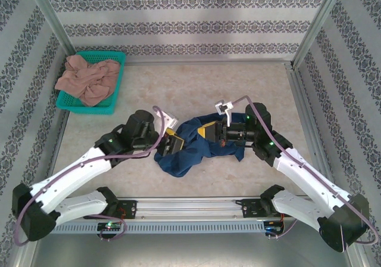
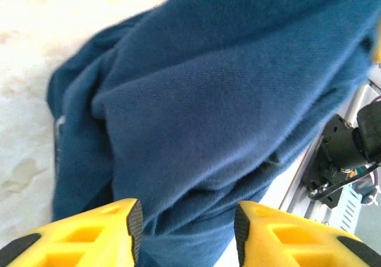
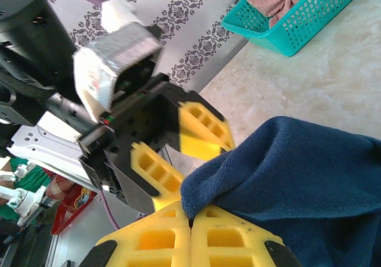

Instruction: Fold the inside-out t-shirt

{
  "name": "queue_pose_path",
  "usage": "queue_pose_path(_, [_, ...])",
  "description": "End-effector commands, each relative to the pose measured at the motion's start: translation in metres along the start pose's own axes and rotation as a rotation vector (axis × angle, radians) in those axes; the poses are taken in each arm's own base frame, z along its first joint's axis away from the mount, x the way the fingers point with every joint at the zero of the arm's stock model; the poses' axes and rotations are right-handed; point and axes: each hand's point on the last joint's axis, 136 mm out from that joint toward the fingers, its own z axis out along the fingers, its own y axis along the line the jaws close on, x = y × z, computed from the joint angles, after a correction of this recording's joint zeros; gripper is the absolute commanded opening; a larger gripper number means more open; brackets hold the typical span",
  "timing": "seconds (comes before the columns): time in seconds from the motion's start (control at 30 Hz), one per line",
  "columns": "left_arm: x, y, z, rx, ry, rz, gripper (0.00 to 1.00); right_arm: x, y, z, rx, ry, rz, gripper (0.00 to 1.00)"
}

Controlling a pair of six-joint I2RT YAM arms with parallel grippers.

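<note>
- Nearest is the metal rail (image 1: 190,204) along the front edge, where both arms are bolted. The heap of cloth lies not far behind it, so I judge that a pull toward the bases could drag fabric over that edge.
- The navy t-shirt (image 1: 193,151) sits bunched at mid-table, between the two grippers and nearer the front than the back.
- The left gripper (image 2: 186,234) has its yellow fingers apart. A fold of shirt bulges just ahead of the gap (nothing pinched, as far as its wrist view shows).
- The right gripper (image 3: 191,219) has its fingers pressed together on a thick rolled edge of the shirt.
- The step in hand looks like getting a second hold so the heap can be spread flat. The left should take a single hem rather than a wad, well apart from the right's hold, and then both should draw outward.
- The two grippers are very near each other, so they should part sideways to avoid a knock.
- Beyond them the table (image 1: 238,88) lies bare toward the back and right, which leaves room to lay the shirt out.
- In the far left corner a teal basket (image 1: 89,108) holds a pinkish-tan garment (image 1: 89,79). Patterned walls (image 1: 178,22) close off the back and sides.
</note>
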Motion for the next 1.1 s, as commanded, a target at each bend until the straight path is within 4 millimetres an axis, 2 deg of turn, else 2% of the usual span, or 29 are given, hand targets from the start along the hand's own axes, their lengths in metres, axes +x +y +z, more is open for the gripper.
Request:
queue_pose_path(0.0, [-0.028, -0.017, 0.008, 0.076, -0.069, 0.048, 0.48, -0.007, 0.009, -0.003, -0.038, -0.021, -0.031, 0.00])
queue_pose_path(0.1, [-0.035, -0.016, 0.022, 0.091, -0.065, 0.069, 0.37, -0.005, 0.008, -0.004, -0.039, -0.013, -0.027, 0.00])
queue_pose_path(0.23, [-0.043, -0.039, 0.026, 0.250, -0.070, 0.092, 0.02, -0.002, 0.001, -0.010, -0.014, -0.002, -0.019, 0.00])
queue_pose_path(0.27, [-0.044, -0.046, 0.021, 0.318, -0.078, 0.085, 0.00, -0.003, -0.004, -0.013, 0.011, 0.000, -0.008, 0.00])
queue_pose_path(0.4, [-0.048, -0.063, -0.014, 0.587, -0.165, 0.000, 0.00, -0.006, -0.031, -0.027, 0.167, -0.002, 0.060, 0.00])
queue_pose_path(0.47, [-0.047, -0.066, -0.029, 0.641, -0.215, -0.012, 0.00, -0.006, -0.040, -0.029, 0.219, -0.005, 0.086, 0.00])
queue_pose_path(0.53, [-0.045, -0.068, -0.036, 0.649, -0.227, -0.003, 0.00, -0.007, -0.045, -0.029, 0.238, -0.006, 0.100, 0.06])
queue_pose_path(0.73, [-0.040, -0.061, -0.035, 0.584, -0.215, -0.004, 0.00, 0.000, -0.051, -0.033, 0.306, 0.019, 0.088, 0.29])
queue_pose_path(0.9, [-0.040, -0.056, -0.032, 0.551, -0.210, -0.005, 0.00, 0.013, -0.044, -0.042, 0.379, 0.047, -0.020, 0.38])
queue_pose_path(1.07, [-0.039, -0.054, -0.032, 0.526, -0.202, 0.000, 0.00, 0.034, -0.026, -0.025, 0.344, 0.105, -0.124, 0.45])
